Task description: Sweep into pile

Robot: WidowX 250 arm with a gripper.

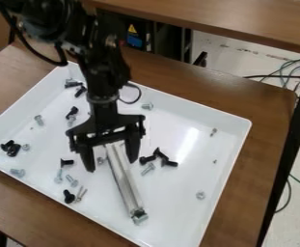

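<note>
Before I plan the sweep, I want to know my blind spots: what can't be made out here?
In the camera view:
- Metal bar: its upper end is hidden by the gripper.
- Tray: part of its floor is hidden behind the arm; its nearest corner is cut off by the bottom edge.
- Black screws right of the bar: they overlap, hiding parts of each other.
- Speck further right: too small to identify.

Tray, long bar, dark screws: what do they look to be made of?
Tray: likely plastic, smooth white with a glossy highlight; coated metal can't be ruled out.
Long bar: looks like bare metal, silvery grey with a lengthwise sheen; can't tell which metal.
Dark screws: probably metal with a black finish, going by their dark, solid look; black plastic possible.
</note>
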